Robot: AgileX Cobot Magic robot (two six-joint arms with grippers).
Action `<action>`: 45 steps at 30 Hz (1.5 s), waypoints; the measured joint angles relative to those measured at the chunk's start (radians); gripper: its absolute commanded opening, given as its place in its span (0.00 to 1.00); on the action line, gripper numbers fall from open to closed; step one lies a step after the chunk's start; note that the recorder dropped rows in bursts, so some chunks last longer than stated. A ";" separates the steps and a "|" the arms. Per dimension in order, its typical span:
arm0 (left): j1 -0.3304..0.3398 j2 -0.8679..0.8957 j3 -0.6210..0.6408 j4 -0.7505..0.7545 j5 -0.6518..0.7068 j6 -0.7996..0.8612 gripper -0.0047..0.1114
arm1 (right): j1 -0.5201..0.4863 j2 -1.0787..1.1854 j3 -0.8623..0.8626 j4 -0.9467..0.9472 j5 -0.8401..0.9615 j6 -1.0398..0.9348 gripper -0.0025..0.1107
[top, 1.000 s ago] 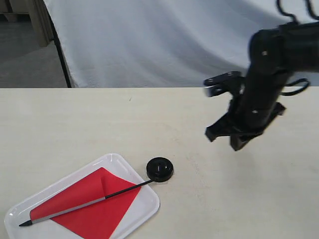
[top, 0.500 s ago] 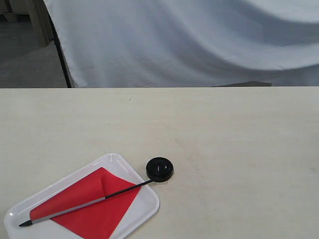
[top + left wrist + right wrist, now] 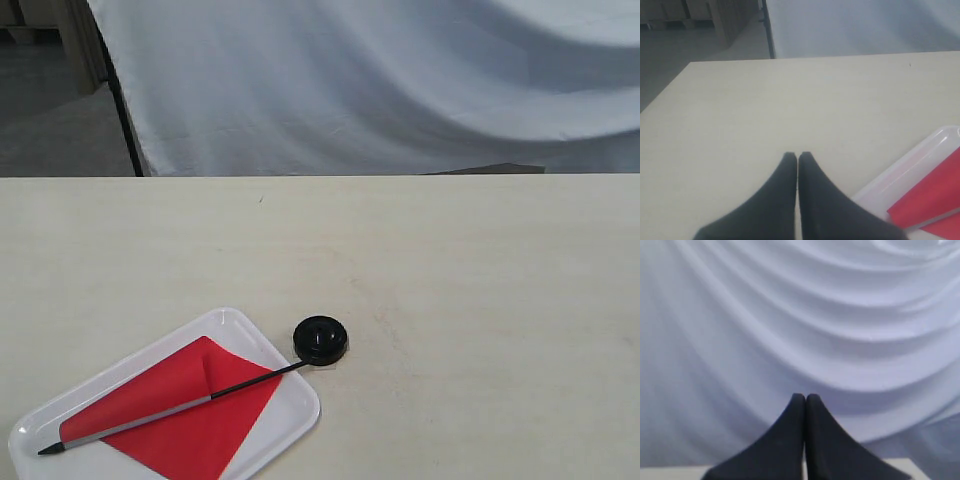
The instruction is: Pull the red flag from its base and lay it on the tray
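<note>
Exterior view crops the tray at its near edge; both jaws closed, empty.

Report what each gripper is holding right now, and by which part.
Nothing is held. The left gripper and the right gripper are both shut and empty; the red flag lies loose on the tray.

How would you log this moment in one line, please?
red flag: flat on tray | base: beside tray | left end effector: shut, empty | right end effector: shut, empty | task: looks done
</note>
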 measured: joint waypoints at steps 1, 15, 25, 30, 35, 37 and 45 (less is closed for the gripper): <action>0.000 0.000 0.000 0.002 0.000 0.000 0.05 | 0.000 -0.041 0.016 0.002 -0.017 0.000 0.03; 0.000 0.000 0.000 0.002 0.002 0.000 0.05 | 0.023 -0.176 0.001 0.037 0.026 0.015 0.03; 0.000 0.000 0.000 0.002 0.006 0.000 0.05 | 0.043 -0.176 0.011 0.039 0.138 0.071 0.03; 0.000 0.000 0.000 0.002 0.008 0.000 0.05 | 0.043 -0.176 0.109 0.039 0.164 0.087 0.03; 0.000 0.000 0.000 0.002 0.008 0.000 0.05 | 0.043 -0.176 0.244 0.066 0.155 0.144 0.03; 0.000 0.000 0.000 0.002 0.008 0.000 0.05 | 0.043 -0.176 0.250 0.058 0.185 0.137 0.03; 0.000 0.000 0.000 0.002 0.008 0.000 0.05 | 0.043 -0.176 0.250 0.035 0.235 0.132 0.03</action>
